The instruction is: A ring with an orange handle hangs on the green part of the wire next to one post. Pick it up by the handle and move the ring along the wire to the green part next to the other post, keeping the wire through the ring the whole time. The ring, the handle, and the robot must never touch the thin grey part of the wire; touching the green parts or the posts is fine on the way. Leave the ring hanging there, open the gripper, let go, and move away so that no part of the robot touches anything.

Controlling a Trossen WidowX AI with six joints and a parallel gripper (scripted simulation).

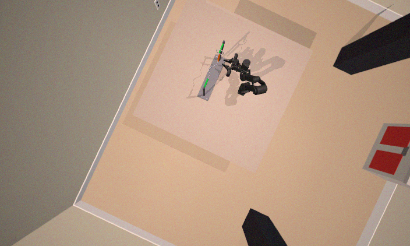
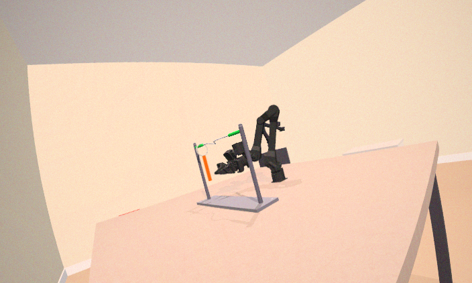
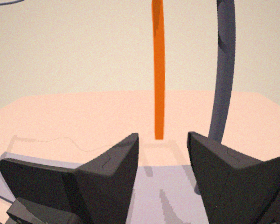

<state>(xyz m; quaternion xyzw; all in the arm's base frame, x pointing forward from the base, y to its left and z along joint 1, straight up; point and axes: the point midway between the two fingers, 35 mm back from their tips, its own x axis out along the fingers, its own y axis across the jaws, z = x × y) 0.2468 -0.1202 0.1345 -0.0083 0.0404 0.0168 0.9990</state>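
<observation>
Gripper [image 3: 161, 156] part open, fingers spread with a gap between, nothing held; it points at the orange handle [image 3: 157, 70], which hangs straight down ahead of the fingertips, apart from them. Exterior view: gripper [image 2: 220, 169] low, near the handle [image 2: 206, 167], not touching. Ring [image 2: 202, 149] hangs on the green part [image 2: 200, 145] of the wire beside the shorter post [image 2: 202, 172]. Thin grey wire [image 2: 217, 140] kinks up to the second green part [image 2: 233, 132] at the taller post [image 2: 250, 163]. Both posts stand on a grey base plate [image 2: 222, 203] on the table [image 2: 313, 214]. Top view: arm [image 1: 249, 80] folded beside the base plate [image 1: 211, 80], handle [image 1: 218, 57] at its far end.
</observation>
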